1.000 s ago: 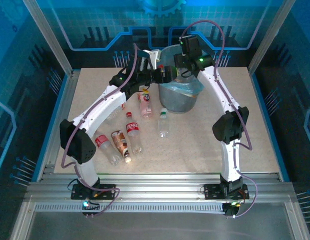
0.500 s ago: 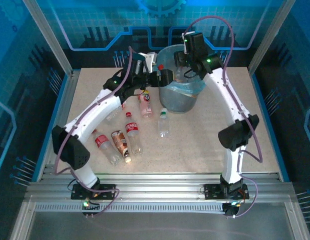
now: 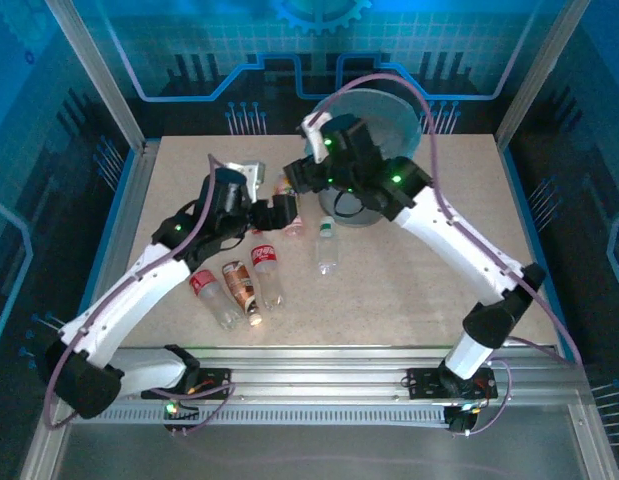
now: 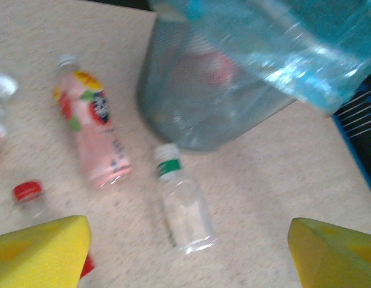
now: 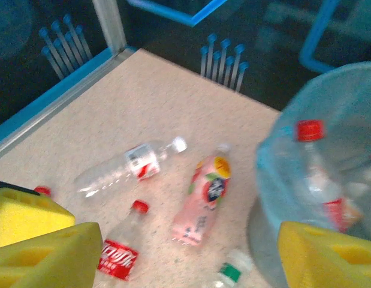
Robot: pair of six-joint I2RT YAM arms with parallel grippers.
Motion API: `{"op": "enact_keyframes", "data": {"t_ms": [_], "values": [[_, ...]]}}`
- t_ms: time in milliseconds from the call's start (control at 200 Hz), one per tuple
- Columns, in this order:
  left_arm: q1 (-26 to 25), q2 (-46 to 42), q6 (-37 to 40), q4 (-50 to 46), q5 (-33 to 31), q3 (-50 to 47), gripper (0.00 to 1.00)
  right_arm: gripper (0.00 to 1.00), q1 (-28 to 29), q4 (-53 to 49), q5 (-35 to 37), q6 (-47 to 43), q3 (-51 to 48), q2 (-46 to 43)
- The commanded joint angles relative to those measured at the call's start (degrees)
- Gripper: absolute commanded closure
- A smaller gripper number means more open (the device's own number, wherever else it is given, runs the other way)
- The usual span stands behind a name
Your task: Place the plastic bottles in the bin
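Swinging both arms this close together is your main risk. The bin (image 3: 389, 105) sits at the far side of the table with the right arm (image 3: 439, 225) across its front, so a knock could tip it and spill the bottles inside (image 5: 314, 162).

The left gripper (image 4: 185, 258) and right gripper (image 5: 188, 261) both hang with fingers spread, holding nothing, and could clash. A nudge could roll the pink bottle (image 4: 92, 132) or the green-capped bottle (image 4: 182, 204), which lie just beside the bin.

You cannot count the bin's blurred contents. One bottle is mostly cut off, little more than its red cap (image 4: 26, 191) showing.
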Motion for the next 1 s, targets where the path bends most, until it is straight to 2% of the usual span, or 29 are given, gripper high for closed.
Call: {"op": "enact_keyframes", "data": {"t_ms": [0,305,520,630,795,905,995], "values": [[0.5,-6.1,-0.6,-5.2,-6.3,-4.1,0.13,0.22,2.0,0.7,-2.7,1.5,0.2,4.5],[1.4,-18.8,-2.5,-12.3,-12.4,-15.0,0.12,0.18,4.6,-4.9,-5.9,4.2,10.8,21.7],[1.9,-22.2,-2.6,-13.4,-13.7,-18.4,0.12,0.11,4.6,-9.0,-4.3,5.4,21.7,34.9],[2.0,-22.4,-2.2,-13.1,-13.9,-19.1,0.11,0.10,4.4,-11.1,-3.8,5.5,28.5,42.4],[2.3,-22.3,-1.3,-12.1,-14.1,-19.4,0.10,0.18,3.4,-11.6,-4.4,7.3,36.4,50.3],[2.5,-22.3,-0.9,-11.6,-14.1,-19.1,0.11,0.24,2.4,-10.2,-5.8,9.5,37.2,52.8],[2.6,-22.5,-0.8,-11.7,-14.1,-19.1,0.10,0.26,1.8,-7.8,-10.0,11.1,36.4,54.1]]}}
